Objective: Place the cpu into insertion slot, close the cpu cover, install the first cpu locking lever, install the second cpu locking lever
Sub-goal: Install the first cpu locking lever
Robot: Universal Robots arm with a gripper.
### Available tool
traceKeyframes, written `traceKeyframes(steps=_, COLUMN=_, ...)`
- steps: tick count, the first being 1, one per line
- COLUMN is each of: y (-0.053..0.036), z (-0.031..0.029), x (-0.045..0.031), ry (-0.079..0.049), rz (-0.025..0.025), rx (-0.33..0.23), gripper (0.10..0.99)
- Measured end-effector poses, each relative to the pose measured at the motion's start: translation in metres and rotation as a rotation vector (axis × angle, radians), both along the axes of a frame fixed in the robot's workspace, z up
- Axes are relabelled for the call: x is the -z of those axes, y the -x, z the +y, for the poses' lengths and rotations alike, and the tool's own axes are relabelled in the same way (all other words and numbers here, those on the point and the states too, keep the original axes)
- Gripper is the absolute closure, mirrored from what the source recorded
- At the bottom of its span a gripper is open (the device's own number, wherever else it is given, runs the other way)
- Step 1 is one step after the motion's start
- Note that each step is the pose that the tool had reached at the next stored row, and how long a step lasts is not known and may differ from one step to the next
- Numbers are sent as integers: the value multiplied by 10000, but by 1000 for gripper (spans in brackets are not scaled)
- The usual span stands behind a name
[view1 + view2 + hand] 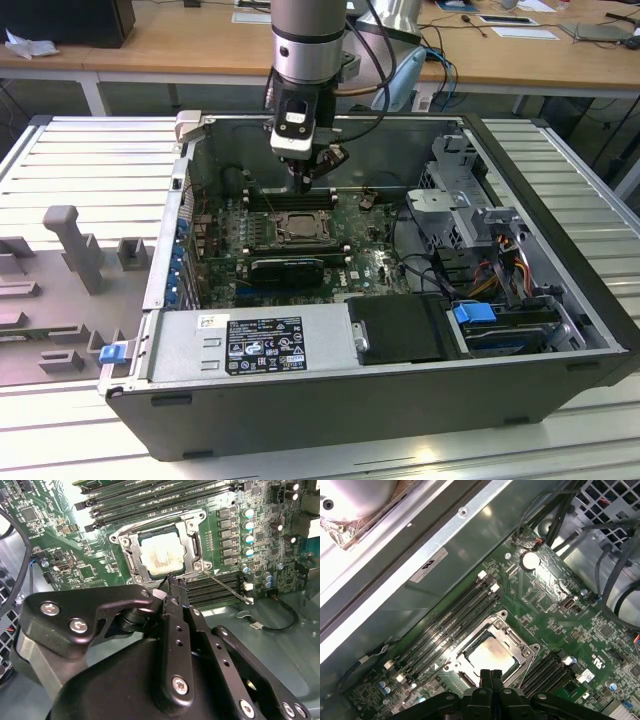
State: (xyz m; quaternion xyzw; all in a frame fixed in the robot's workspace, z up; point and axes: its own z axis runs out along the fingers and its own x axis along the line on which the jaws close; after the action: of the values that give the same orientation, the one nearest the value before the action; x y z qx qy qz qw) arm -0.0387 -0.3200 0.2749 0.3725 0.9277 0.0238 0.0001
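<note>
The claw (175,584), fingers pressed together and holding nothing, hangs just over one edge of the insertion slot (120,540) on the green board (65,540). The cpu (159,554) lies in the slot (pale face up). The cpu cover (187,545) lies flat around it, and a thin lever (227,586) juts out beside it.

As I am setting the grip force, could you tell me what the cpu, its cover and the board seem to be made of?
The cpu: likely a metal lid, matte pale beige, with a smeared residue. The cover: probably steel, bright and silvery, catching glints. The board: seemingly a laminate, glossy green with fine traces.
</note>
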Motion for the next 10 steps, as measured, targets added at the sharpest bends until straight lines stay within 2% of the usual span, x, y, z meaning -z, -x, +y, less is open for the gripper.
traceKeyframes(steps=10, y=0, z=0, x=0, ry=1, rz=-1, rx=-739, gripper=980)
